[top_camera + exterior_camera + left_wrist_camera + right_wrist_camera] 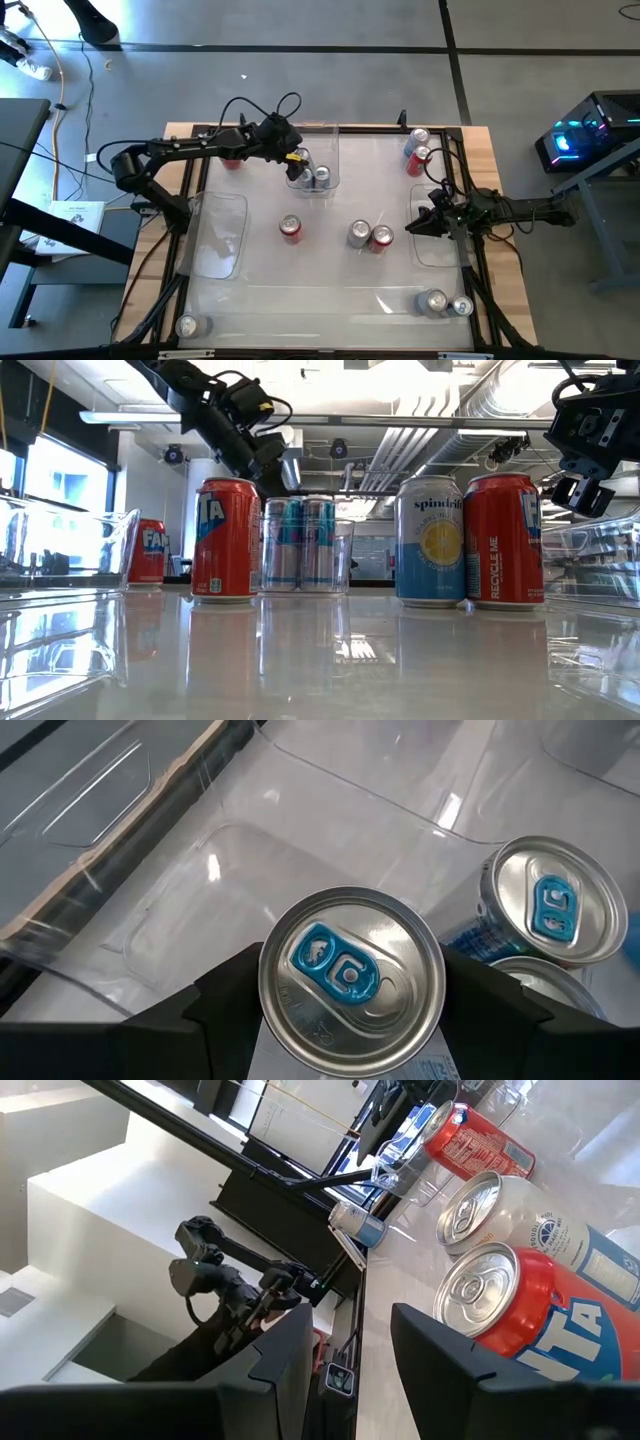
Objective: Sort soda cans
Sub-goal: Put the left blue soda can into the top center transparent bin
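The left gripper (297,158) is hanging over the clear bin (330,188) at the back middle of the table (320,295). Its fingers (235,1000) are bracketing a silver can with a blue tab (352,982), one on each side, right against the rim. That can is still tilted above the bin floor, beside two more blue-tabbed cans (552,900).

The right gripper (415,229) is waiting above the clear bin at the table's right edge, jaws partly apart and holding nothing, pointing toward the red can (381,238) and the light can (358,234) standing side by side mid-table.

Another red can (290,229) is standing alone left of centre. Two cans (417,150) are sitting at the back right corner, two (446,303) at the front right, one (187,325) at the front left.
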`<state>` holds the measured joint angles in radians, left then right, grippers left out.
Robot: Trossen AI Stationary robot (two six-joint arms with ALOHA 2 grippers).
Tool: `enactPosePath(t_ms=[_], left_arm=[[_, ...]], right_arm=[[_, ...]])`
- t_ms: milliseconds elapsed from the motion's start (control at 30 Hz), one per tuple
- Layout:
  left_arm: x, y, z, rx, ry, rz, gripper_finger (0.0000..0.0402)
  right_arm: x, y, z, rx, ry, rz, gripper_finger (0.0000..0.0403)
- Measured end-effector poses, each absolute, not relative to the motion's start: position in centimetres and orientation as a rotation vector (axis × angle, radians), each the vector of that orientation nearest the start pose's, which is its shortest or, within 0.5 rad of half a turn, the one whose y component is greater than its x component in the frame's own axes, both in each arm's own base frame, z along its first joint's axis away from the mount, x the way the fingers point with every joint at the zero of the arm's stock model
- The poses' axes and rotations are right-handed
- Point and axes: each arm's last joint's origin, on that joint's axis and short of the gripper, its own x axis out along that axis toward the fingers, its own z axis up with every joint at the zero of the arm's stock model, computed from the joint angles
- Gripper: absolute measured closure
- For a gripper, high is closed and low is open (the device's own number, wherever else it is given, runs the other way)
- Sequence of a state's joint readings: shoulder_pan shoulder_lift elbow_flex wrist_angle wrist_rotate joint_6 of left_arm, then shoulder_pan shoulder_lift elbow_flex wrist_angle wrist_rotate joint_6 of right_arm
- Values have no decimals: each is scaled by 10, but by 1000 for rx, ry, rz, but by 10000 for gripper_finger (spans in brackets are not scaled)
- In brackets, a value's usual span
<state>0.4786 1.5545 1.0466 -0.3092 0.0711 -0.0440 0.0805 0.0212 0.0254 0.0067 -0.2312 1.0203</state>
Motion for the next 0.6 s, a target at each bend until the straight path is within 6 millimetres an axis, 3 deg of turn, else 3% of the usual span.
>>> enactPosePath(t_ms=[233, 600], left_arm=[[289, 148, 230, -270, 787, 405, 156], [290, 146, 229, -310, 781, 392, 114]], right_arm=[[96, 14, 171, 1010, 149, 290, 270], [96, 14, 171, 1011, 149, 290, 270]])
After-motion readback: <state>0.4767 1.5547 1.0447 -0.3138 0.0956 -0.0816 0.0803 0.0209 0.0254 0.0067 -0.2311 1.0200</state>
